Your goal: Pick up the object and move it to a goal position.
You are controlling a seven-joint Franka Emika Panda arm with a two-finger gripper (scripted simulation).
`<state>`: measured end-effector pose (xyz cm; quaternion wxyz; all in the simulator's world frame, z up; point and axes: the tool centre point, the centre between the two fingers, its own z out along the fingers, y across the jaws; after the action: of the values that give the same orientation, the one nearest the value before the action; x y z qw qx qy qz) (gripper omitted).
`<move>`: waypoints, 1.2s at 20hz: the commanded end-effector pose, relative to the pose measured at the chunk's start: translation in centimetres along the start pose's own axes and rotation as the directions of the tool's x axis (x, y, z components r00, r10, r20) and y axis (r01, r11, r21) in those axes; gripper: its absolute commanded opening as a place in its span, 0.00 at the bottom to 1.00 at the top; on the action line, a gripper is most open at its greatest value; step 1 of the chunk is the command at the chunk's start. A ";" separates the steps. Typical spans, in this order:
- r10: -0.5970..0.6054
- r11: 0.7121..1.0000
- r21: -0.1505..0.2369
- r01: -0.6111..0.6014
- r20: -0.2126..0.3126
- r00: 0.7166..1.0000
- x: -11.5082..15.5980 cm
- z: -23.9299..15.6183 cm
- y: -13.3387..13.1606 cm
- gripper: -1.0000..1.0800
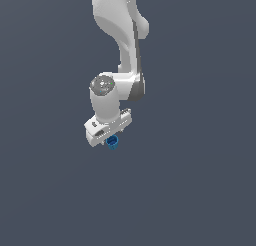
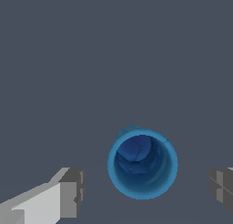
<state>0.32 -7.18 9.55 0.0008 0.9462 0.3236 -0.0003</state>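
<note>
The object (image 2: 143,164) is a small bright-blue cup with a darker hollow centre, seen from above in the wrist view. It stands between my gripper's (image 2: 146,191) two grey fingertips, with a clear gap on each side, so the gripper is open and touches nothing. One fingertip (image 2: 73,191) is closer to the cup than the other (image 2: 221,189). In the exterior view the object (image 1: 112,142) peeks out just below the white hand, and the gripper (image 1: 110,138) hangs over it, leaving most of it in view.
A plain dark grey surface (image 1: 200,190) fills both views. The white arm (image 1: 122,35) comes down from the top of the exterior view. No other objects show.
</note>
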 end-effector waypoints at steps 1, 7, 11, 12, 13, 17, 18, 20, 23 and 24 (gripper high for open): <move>-0.022 1.000 0.001 0.022 -0.001 1.000 -0.1 0.3 0.1 0.96; -0.033 0.999 0.001 0.033 -0.001 0.999 -0.2 0.5 0.2 0.96; -0.033 0.999 0.001 0.033 -0.001 0.999 -0.2 1.1 0.2 0.96; -0.033 0.999 0.001 0.033 -0.001 0.999 -0.2 1.4 0.2 0.96; -0.034 0.999 0.001 0.034 -0.001 0.999 -0.2 1.9 0.2 0.96; -0.036 0.999 0.001 0.036 -0.001 0.999 -0.3 4.0 0.1 0.96; -0.036 0.999 0.001 0.036 -0.001 0.999 -0.3 4.5 0.1 0.96; -0.037 0.999 0.001 0.037 -0.001 0.999 -0.3 5.1 0.1 0.96; -0.037 0.999 0.001 0.037 -0.001 0.999 -0.2 5.5 0.2 0.96; -0.037 0.999 0.001 0.037 -0.001 0.999 -0.2 5.5 0.2 0.96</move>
<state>0.21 -7.46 4.12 -0.0004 0.9400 0.3411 -0.0007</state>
